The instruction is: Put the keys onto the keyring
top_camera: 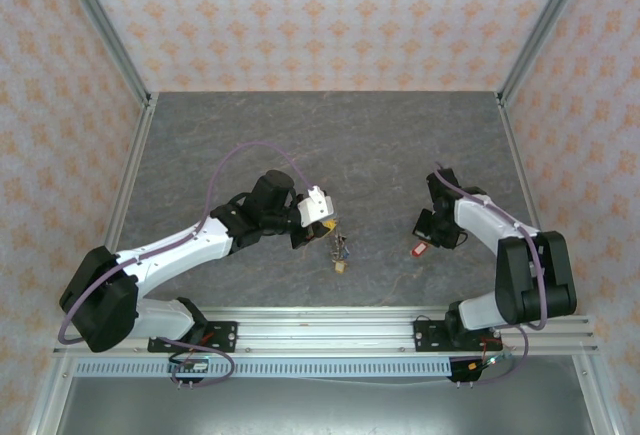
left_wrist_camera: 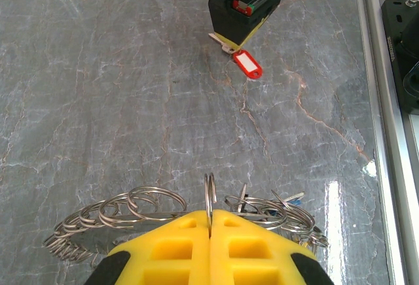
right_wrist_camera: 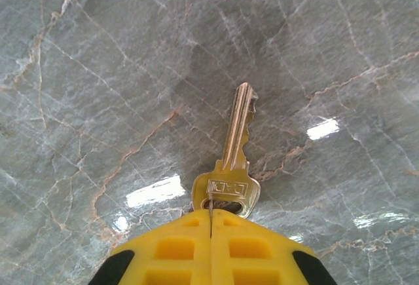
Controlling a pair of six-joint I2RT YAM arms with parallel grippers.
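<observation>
L claw (left_wrist_camera: 210,223), bottom centre of left-wrist frame: fingers together, clamped on one upright loop of the keyring (left_wrist_camera: 210,193). The rest of its rings hang in the air either side, w/ small keys (left_wrist_camera: 292,197) at lower right. Loop stands on edge, prob. so a key can be fed into it. R claw (right_wrist_camera: 211,218) is pinched on the thin ring through the key's head, blade pointing away, free to thread. Red tag (left_wrist_camera: 247,63) lies at top centre, just under that claw. Open desk btwn the claws; rail (left_wrist_camera: 386,101) along right edge is the tight side.
</observation>
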